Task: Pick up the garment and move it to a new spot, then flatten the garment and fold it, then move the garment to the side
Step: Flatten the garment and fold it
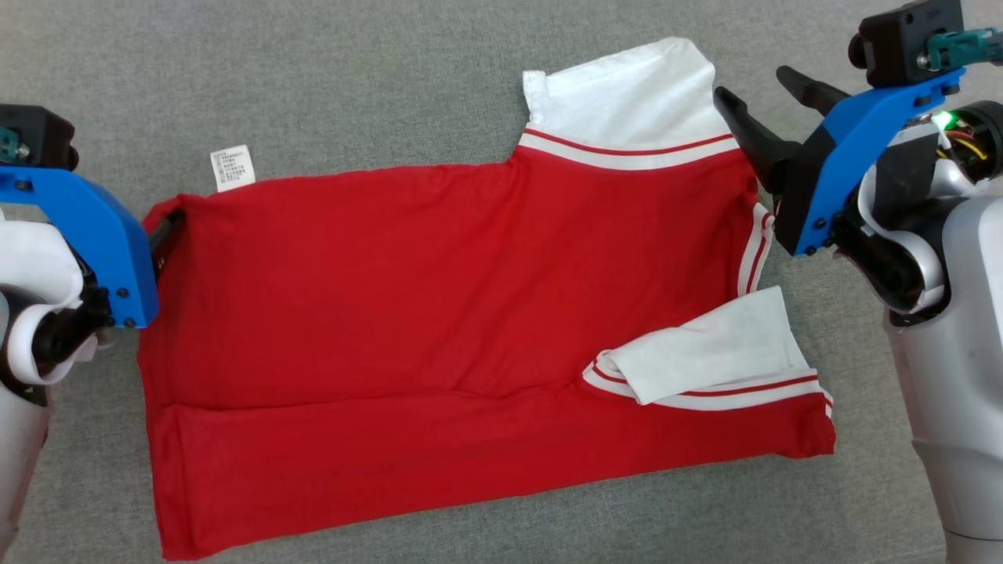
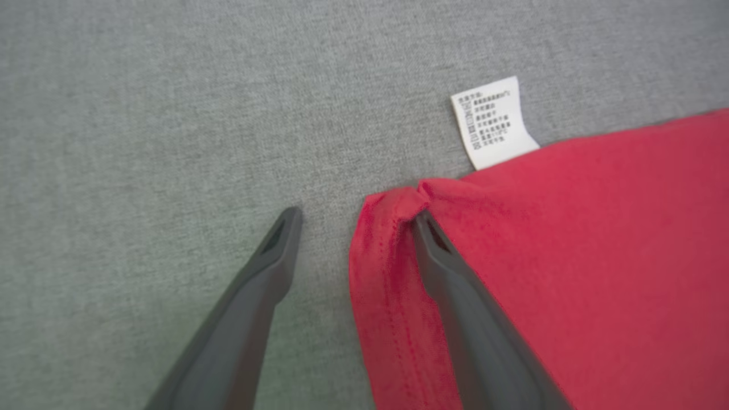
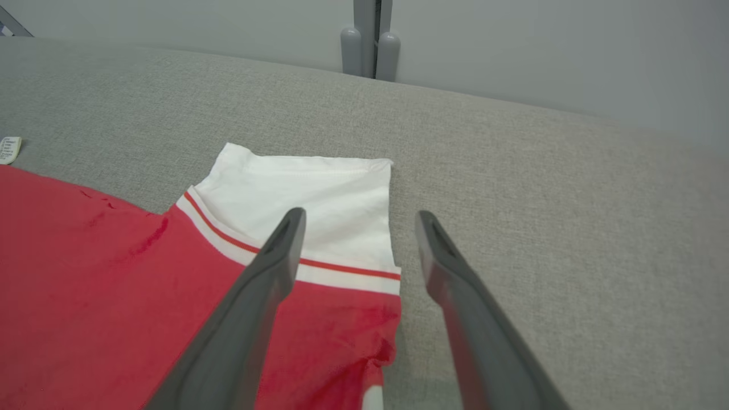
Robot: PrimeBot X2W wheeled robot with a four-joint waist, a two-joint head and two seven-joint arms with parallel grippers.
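Here, a red garment (image 1: 439,298) with white sleeves is spread flat on a grey fabric surface (image 1: 353,78).
The left claw (image 2: 356,219) is held wide at the hem corner near the care label (image 1: 233,168), with one finger touching red cloth and the other over bare surface. The right claw (image 3: 360,219) is spread wide at the far white sleeve (image 1: 627,94), with nothing gripped.

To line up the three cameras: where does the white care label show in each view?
Head view: label upper left, at the red shirt's far edge.
Left wrist view: label upper right, above the shirt's bunched corner.
Right wrist view: label at the left edge.
Shared landmark: the red shirt.
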